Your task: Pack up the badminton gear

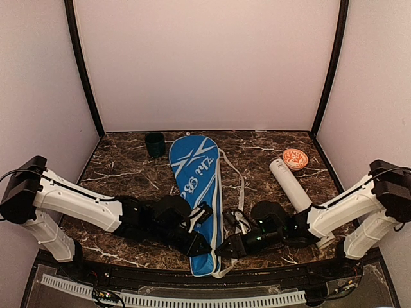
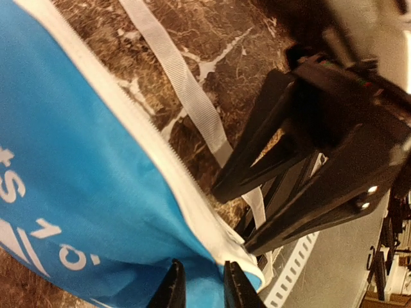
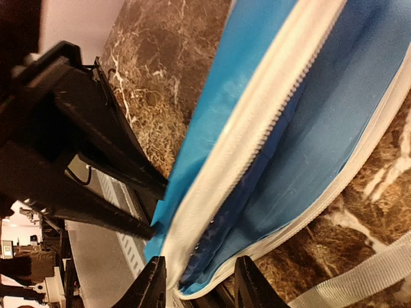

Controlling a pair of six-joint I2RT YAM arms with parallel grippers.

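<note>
The blue racket bag (image 1: 192, 173) with white lettering lies down the middle of the table, its zip open at the near end. My left gripper (image 1: 201, 244) is open around the bag's top flap there; blue fabric (image 2: 77, 192) sits between its tips (image 2: 204, 289). My right gripper (image 1: 225, 249) is open, its fingers either side of the bag's open mouth (image 3: 200, 285). A dark blue ridged shape (image 3: 221, 234), maybe a racket handle, shows inside. The long white tube (image 1: 292, 186) lies to the right. No shuttlecocks are in view.
A small dark cup (image 1: 155, 144) stands at the back left of the bag. An orange round lid (image 1: 295, 158) lies by the tube's far end. The bag's white strap (image 1: 241, 186) trails on the marble to the right. The table's near edge is close behind both grippers.
</note>
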